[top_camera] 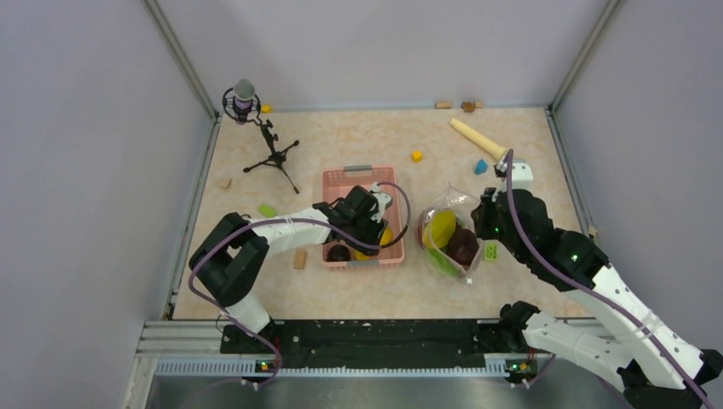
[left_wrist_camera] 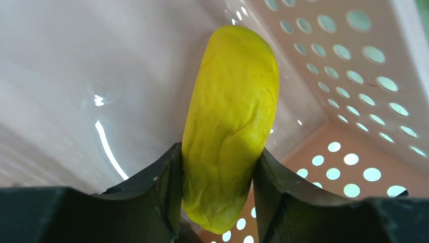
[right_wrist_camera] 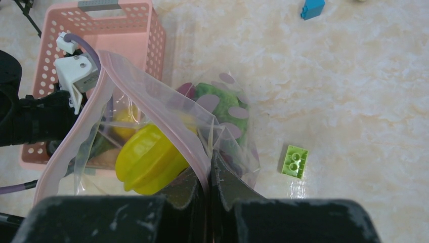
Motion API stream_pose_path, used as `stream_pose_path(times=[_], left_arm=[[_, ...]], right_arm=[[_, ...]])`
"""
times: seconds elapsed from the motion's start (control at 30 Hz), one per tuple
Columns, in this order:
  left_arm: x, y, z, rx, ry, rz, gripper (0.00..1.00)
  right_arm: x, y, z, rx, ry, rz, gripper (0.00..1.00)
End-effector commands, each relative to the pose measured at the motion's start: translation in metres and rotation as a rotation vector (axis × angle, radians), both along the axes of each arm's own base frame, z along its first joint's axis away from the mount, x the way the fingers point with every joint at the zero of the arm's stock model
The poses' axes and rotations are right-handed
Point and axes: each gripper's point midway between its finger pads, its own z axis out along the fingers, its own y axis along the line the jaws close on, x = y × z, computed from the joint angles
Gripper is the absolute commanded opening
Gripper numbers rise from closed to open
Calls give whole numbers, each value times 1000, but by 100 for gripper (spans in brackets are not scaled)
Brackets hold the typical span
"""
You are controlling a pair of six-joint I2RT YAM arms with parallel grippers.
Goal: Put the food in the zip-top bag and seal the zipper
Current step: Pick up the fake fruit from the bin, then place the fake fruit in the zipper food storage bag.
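Note:
My left gripper (top_camera: pixel 373 228) is down in the pink basket (top_camera: pixel 362 175), shut on a long yellow fruit (left_wrist_camera: pixel 230 121) that shows between its fingers (left_wrist_camera: pixel 162 182) in the left wrist view. A dark purple-brown piece (top_camera: pixel 339 253) lies in the basket's near corner. The clear zip-top bag (top_camera: pixel 450 234) lies right of the basket, holding a yellow fruit (right_wrist_camera: pixel 149 159), a green-white lettuce (right_wrist_camera: pixel 220 104) and dark pieces. My right gripper (right_wrist_camera: pixel 208 169) is shut on the bag's pinkish zipper (right_wrist_camera: pixel 146 104) edge and holds the mouth open and lifted.
A light green block (right_wrist_camera: pixel 295 161) lies right of the bag. A blue block (top_camera: pixel 481 167), a yellow block (top_camera: pixel 417 155) and a beige rolling pin (top_camera: pixel 477 137) lie at the back right. A microphone tripod (top_camera: pixel 271 153) stands at the back left; a wooden block (top_camera: pixel 299 258) lies left of the basket.

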Motion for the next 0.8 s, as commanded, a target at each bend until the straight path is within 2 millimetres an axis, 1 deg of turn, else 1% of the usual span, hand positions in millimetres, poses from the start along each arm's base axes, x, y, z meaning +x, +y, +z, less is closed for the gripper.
stream_pose_path(times=[0.0, 0.07, 0.1, 0.17, 0.2, 0.3, 0.43, 0.6, 0.67, 0.77], left_arm=[[12, -23, 17, -78, -42, -30, 37], [15, -23, 20, -76, -52, -18, 28], [16, -23, 22, -80, -57, -16, 21], [19, -23, 28, -80, -71, -9, 1], [21, -22, 32, -80, -84, -2, 0], [33, -18, 54, -85, -156, 38, 0], [44, -21, 98, -162, -244, 89, 0], [45, -28, 152, -294, -358, 70, 0], [44, -29, 180, -363, -424, 51, 0], [26, -39, 227, -514, -489, -49, 0]], right_arm=[[5, 0, 8, 13, -42, -8, 4], [5, 0, 8, 13, -40, -7, 4], [4, 0, 8, 13, -42, -8, 4], [5, 0, 9, 13, -42, -9, 4], [5, -1, 9, 14, -42, -11, 4], [5, -1, 8, 14, -42, -11, 4], [5, -1, 9, 13, -45, -14, 4], [4, -2, 9, 16, -47, -15, 4], [4, -2, 9, 16, -47, -15, 4], [5, -2, 9, 15, -47, -17, 4]])
